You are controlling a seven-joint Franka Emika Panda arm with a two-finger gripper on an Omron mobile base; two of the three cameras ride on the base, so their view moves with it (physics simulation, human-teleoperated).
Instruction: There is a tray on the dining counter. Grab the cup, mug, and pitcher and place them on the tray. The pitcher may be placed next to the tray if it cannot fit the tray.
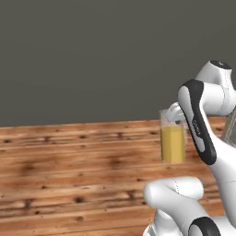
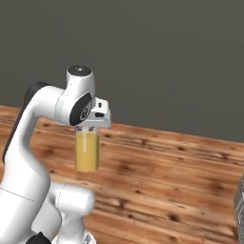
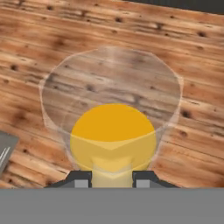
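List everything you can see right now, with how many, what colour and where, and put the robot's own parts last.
pitcher: one, clear glass with orange-yellow liquid, upright, hanging from the gripper above the wooden floor
wooden floor: one, reddish-brown planks with dark knots, under the pitcher
wall: one, dark grey, behind the floor
grey object: one, partly visible at the left edge of the hand view; cannot tell what it is
gripper: one, dark fingertips, closed on the pitcher's handle
arm: one, white with dark joints, rising from the base to the pitcher

Rendered room: plank wooden floor (image 1: 69,184), plain grey wall (image 1: 92,55).
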